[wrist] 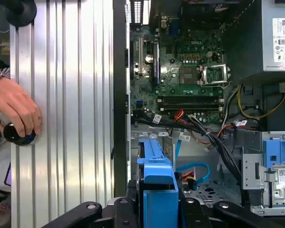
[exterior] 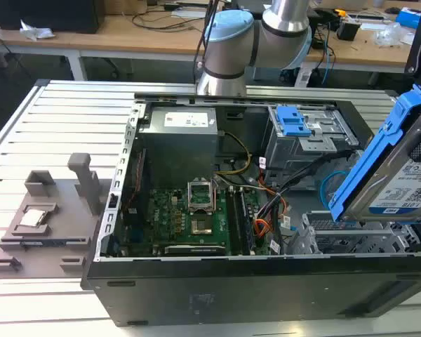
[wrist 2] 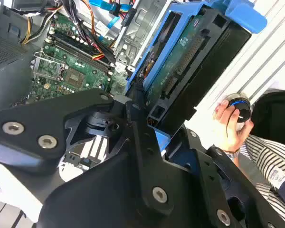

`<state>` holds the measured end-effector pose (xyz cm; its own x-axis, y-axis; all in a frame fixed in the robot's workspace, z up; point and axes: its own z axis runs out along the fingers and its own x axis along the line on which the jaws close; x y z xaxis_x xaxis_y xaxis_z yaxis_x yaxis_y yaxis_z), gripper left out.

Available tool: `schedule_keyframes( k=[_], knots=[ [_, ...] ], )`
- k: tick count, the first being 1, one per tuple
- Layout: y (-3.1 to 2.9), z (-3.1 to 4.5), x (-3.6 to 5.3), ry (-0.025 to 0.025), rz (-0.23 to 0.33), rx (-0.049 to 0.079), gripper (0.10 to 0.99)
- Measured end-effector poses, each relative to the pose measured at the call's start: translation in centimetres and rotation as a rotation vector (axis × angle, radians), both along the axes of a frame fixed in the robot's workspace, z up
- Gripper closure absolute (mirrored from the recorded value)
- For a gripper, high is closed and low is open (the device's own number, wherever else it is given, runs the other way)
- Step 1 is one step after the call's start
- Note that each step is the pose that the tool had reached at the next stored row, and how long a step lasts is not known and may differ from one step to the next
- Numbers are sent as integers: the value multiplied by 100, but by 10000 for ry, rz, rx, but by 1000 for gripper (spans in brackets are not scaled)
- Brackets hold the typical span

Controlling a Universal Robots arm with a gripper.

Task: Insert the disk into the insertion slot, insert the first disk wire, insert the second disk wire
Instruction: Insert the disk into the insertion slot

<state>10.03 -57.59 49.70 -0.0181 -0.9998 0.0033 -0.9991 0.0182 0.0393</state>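
My gripper [wrist 2: 152, 121] is shut on the disk [wrist 2: 190, 61], a silver hard drive in a bright blue carrier; its black fingers [wrist: 133, 209] clamp the carrier's end. In the exterior view the disk [exterior: 400, 175] hangs tilted at the right, label side up, just above the insertion slot [exterior: 337, 239], a perforated silver cage in the case's front right corner. In the first wrist view, the slot [wrist: 211, 190] lies just beyond the carrier [wrist: 156, 185]. The second disk wire [wrist: 194, 168], a light-blue flat cable, loops over the slot. A red lead [wrist: 186, 176], apparently the first disk wire, lies beside it.
The open computer case [exterior: 196, 295] lies on a slatted metal table [exterior: 63, 126]. A grey cage with a blue latch [exterior: 295, 123] sits behind the slot, black cable bundles [wrist: 204, 130] cross nearby. A person's hand [wrist: 16, 111] rests on a knob. A grey fixture [exterior: 49, 217] stands on the exterior view's left.
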Motion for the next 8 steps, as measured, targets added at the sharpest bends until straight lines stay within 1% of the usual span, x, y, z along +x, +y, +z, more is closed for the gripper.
schedule_keyframes(
  k=[1, 2, 8],
  knots=[
    [0, -17, -29, 0, 0, -1, 722],
    [0, -38, -35, 0, 2, -1, 722],
    [0, -103, -37, 0, 0, 0, 722]
  ],
)
